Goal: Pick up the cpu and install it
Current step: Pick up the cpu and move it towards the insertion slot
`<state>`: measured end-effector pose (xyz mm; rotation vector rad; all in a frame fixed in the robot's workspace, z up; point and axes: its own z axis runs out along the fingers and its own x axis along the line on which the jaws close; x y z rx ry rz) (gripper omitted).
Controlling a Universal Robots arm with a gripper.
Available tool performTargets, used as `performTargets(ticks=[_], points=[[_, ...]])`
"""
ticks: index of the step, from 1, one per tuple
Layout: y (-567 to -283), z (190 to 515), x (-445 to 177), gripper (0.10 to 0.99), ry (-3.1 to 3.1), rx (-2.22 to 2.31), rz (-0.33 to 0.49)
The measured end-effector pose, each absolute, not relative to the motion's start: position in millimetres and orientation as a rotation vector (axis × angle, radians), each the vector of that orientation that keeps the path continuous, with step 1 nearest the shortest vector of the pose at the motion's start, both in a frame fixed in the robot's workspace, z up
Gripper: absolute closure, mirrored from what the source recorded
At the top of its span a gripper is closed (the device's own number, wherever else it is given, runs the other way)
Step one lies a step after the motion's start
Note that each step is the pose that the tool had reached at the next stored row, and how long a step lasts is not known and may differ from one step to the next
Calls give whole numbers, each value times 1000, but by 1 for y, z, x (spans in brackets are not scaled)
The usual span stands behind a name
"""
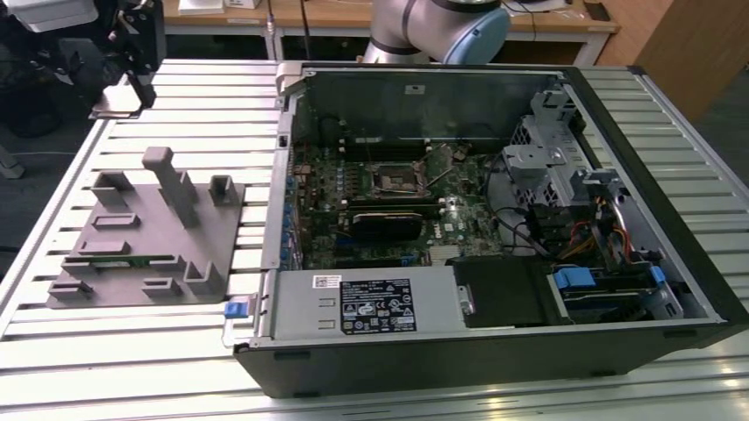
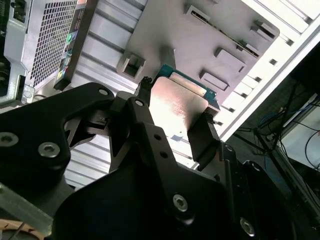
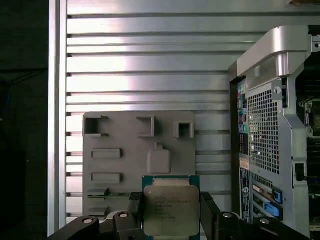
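- First wrist view: the gripper [image 3: 171, 209] was clamped on the cpu [image 3: 170, 210], with one black finger against each of two opposite edges. The silver lid faced the camera, with green edging around it.
- In that view the cpu was seen against the grey fixture plate [image 3: 125, 165], which lay on the slatted table [image 3: 150, 60].
- The second wrist view showed the same hold, the chip pinched between the fingers [image 2: 202, 135] with the plate behind it.
- The computer case [image 1: 492, 351] lay open on the table just beside the plate, on the exterior view's right.
- Inside it, the socket [image 1: 395, 178] sat near the middle of the green motherboard [image 1: 351, 184].
- The arm [image 1: 439, 31] rose beyond the case's far wall.
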<state>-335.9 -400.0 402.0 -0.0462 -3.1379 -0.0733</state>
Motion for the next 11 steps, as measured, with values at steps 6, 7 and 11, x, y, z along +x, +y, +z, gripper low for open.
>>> performTargets(ticks=[6, 7, 11], points=[[-400, 402, -327, 541, -3137, -46, -73], [-400, 402, -326, 541, -3137, -46, -73], [-400, 402, -319, 541, -3136, -46, -73]])
